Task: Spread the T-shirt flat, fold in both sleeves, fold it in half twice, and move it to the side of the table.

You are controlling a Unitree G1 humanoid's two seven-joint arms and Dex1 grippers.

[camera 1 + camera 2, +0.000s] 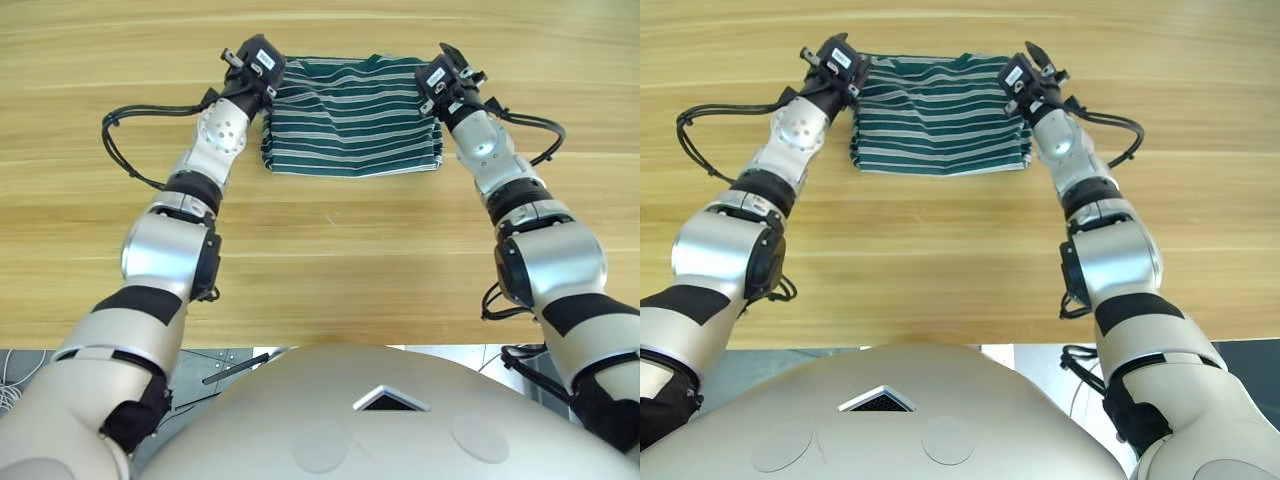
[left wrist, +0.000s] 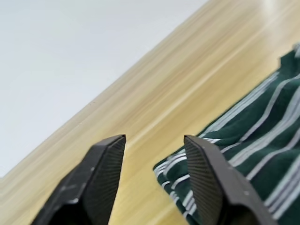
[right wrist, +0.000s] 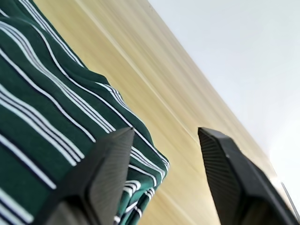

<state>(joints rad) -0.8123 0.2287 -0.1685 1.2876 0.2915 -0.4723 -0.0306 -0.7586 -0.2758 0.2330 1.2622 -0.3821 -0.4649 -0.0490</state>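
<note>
green, white-striped shirt (image 1: 352, 115) lies folded into a rough rectangle on the wooden table (image 1: 320, 260), toward the far edge and about midway along it, wrinkled on top (the collar shows along its far side). i see my left gripper (image 2: 154, 140) at the shirt's far left corner, jaws apart with nothing between them: one finger (image 2: 211, 183) is over the cloth corner, its twin over bare wood. my right gripper (image 3: 166, 133) sits at the far right corner the same way, spread wide and holding nothing, half over the stripes, half over the table. whether any fingertip touches the cloth i cannot tell.
</note>
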